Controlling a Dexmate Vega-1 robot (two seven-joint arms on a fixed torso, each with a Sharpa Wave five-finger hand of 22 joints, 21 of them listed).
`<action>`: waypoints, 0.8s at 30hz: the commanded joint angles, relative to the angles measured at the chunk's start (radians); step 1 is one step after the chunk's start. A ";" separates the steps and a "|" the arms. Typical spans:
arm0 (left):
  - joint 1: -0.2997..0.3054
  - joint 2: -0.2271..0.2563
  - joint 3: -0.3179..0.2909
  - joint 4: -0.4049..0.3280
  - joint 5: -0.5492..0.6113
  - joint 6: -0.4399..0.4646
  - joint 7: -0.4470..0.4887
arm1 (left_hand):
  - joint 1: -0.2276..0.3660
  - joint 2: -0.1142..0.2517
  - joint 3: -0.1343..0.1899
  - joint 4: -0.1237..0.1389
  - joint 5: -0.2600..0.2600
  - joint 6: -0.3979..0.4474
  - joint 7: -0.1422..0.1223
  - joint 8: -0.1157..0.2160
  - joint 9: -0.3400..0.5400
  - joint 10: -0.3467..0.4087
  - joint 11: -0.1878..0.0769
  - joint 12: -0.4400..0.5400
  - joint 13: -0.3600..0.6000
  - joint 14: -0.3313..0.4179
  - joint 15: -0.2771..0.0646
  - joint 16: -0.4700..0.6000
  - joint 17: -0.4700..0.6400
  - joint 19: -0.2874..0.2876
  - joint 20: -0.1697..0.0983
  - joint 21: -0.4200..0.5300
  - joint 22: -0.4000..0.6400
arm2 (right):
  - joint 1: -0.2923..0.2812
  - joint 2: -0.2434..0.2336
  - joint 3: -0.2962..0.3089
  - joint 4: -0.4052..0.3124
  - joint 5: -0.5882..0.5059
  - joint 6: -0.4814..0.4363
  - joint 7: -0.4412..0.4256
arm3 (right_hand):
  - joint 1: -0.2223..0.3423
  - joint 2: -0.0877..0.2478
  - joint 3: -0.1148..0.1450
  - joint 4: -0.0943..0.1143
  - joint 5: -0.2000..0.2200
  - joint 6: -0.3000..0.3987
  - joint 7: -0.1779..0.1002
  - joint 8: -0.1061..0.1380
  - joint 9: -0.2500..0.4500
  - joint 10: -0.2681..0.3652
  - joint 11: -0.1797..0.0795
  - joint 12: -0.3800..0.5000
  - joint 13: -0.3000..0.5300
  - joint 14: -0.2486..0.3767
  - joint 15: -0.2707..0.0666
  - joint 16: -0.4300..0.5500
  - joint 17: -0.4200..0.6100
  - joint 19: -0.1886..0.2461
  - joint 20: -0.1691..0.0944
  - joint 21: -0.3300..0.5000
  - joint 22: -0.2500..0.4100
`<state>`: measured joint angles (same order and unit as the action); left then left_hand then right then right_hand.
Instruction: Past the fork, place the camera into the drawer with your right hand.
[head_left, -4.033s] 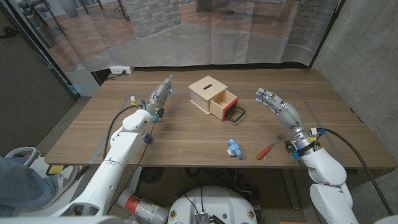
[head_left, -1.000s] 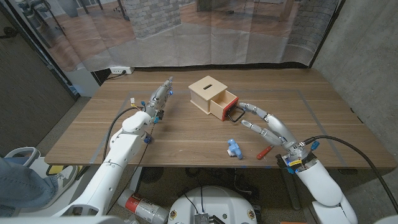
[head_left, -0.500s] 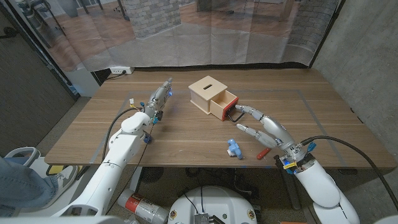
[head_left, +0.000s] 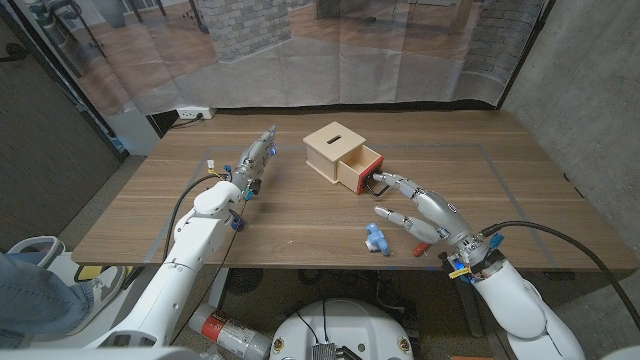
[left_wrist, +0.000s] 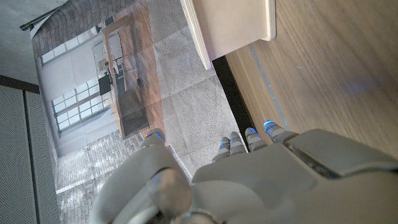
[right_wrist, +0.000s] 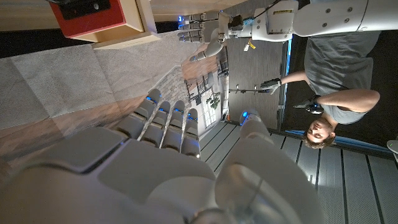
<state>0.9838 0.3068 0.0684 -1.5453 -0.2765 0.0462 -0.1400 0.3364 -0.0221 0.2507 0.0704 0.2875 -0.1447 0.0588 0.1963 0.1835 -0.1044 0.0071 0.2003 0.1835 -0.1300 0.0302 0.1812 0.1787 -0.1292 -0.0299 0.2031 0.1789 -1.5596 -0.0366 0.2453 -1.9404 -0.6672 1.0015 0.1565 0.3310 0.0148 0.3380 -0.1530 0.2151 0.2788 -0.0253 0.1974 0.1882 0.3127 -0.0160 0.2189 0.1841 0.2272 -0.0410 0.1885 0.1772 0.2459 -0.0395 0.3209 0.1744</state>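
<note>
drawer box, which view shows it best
The head view: the whole wooden box with its red drawer pulled open. The right wrist view catches the red drawer front at its edge; the left wrist view catches a pale corner.

Table (head_left: 300, 215): wood-grain top, matt, smooth; box (head_left: 332, 147): pale unfinished-looking wood, drawer (head_left: 363, 168) front painted red, handle dark metal; camera (head_left: 376, 238): glossy blue plastic; right hand (head_left: 420, 213) and left hand (head_left: 255, 157): smooth grey shells, slight sheen.

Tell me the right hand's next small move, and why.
Probably lower the right hand slightly toward the robot onto the blue camera and close its fingers: they are spread, holding nothing, and the camera lies untouched just beside them.
</note>
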 joint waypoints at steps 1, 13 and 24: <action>-0.001 -0.001 0.002 -0.002 0.000 -0.003 0.000 | 0.001 0.009 -0.005 0.000 -0.005 0.001 0.001 -0.001 0.003 0.001 0.004 0.001 0.003 0.000 0.003 0.005 0.003 -0.009 -0.007 -0.001 0.003 | -0.026 0.008 0.014 -0.056 -0.182 -0.008 -0.102 | 0.012 0.003 0.009 0.000 0.004 0.002 -0.007 0.003 0.004 0.001 -0.006 -0.001 0.001 0.011 -0.017 -0.001 0.002 0.005 -0.039 -0.006 0.002; -0.008 -0.005 0.007 0.012 0.000 -0.004 -0.003 | 0.002 0.010 -0.006 0.000 -0.006 0.001 0.001 -0.001 0.003 0.001 0.005 0.001 0.003 -0.001 0.003 0.005 0.003 -0.009 -0.007 -0.001 0.003 | -0.057 -0.039 -0.006 -0.110 -0.320 -0.081 -0.209 | 0.016 0.003 0.010 0.000 0.004 0.003 -0.007 0.003 0.004 0.000 -0.008 -0.002 0.001 0.011 -0.018 -0.001 0.002 0.006 -0.038 -0.011 0.003; -0.010 -0.006 0.003 0.020 0.000 -0.003 -0.001 | 0.003 0.012 -0.008 0.000 -0.007 0.000 0.001 -0.001 0.003 0.001 0.004 0.001 0.003 0.000 0.003 0.005 0.003 -0.009 -0.005 -0.001 0.004 | -0.077 -0.124 -0.055 -0.161 -0.397 -0.184 -0.262 | 0.025 0.002 0.014 -0.002 0.004 0.005 -0.009 0.003 0.004 -0.003 -0.009 -0.004 0.001 0.006 -0.016 -0.004 0.002 0.005 -0.035 -0.019 0.003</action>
<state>0.9778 0.3032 0.0728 -1.5381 -0.2770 0.0421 -0.1414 0.3364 -0.0221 0.2448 0.0705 0.2805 -0.1447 0.0588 0.1963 0.1835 -0.1044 0.0071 0.2003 0.1834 -0.1300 0.0302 0.1812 0.1787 -0.1291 -0.0299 0.2031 0.1789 -1.6151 -0.0894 0.2287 -2.0517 -0.9346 0.9424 -0.0128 0.3419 0.0146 0.3412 -0.1562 0.2150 0.2788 -0.0252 0.1974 0.1882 0.3088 -0.0197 0.2189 0.1839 0.2272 -0.0410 0.1880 0.1772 0.2457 -0.0394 0.3057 0.1744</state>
